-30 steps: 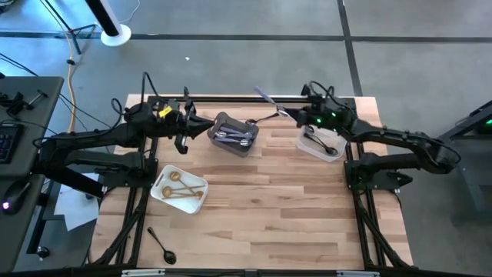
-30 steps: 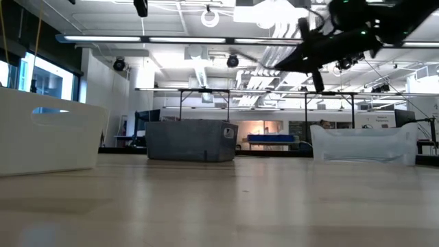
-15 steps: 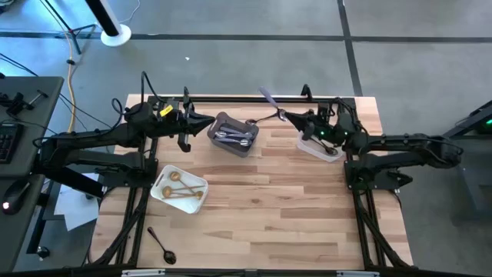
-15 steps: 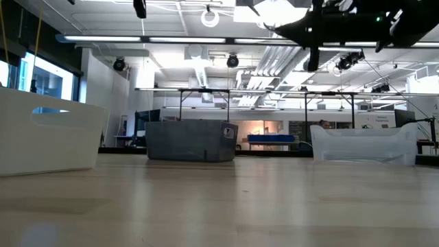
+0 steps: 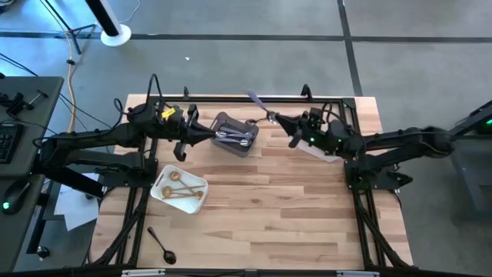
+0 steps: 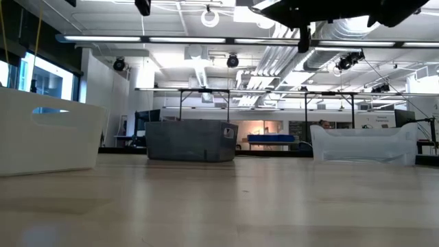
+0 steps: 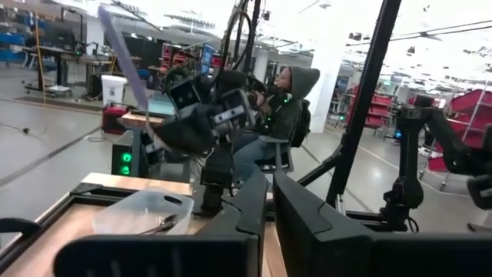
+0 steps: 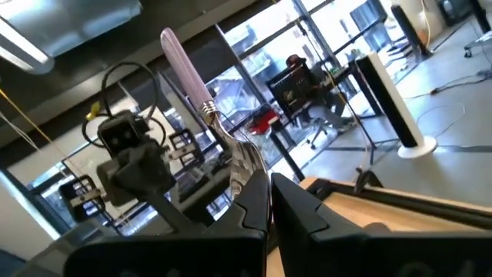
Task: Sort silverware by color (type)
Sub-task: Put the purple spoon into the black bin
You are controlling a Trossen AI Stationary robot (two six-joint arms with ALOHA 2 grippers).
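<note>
Grey concrete floor surrounds a slatted wooden bench (image 5: 261, 200) carrying three containers. Near the far edge, the right gripper (image 5: 274, 118) hangs in the air with its fingers pressed together on the metal end of a lilac-handled piece (image 5: 256, 101), the handle slanting up and away between the grey bin (image 5: 233, 135) and the clear tub (image 5: 321, 148). The right wrist view shows the same piece (image 8: 188, 73) rising from the closed fingers. The left gripper (image 5: 206, 133) hangs high above the grey bin's left edge; whether its fingers are parted I cannot tell.

Silver pieces (image 5: 234, 137) lie in the grey bin, gold ones (image 5: 180, 187) in the white tray (image 5: 163, 195), and a lone black spoon (image 5: 162, 245) rests on the bench near its front left corner, well apart from everything else.

Such cutlery is likely light, stiff and slick. Held by one end, the lilac piece has a long lever above the fingers and may swing or slip in the pinch, so slow wrist moves seem wise. For the black spoon, lying flat, a pinch across the narrow neck or mid-handle would probably hold best; the bowl is rounded and apt to squirt out.
</note>
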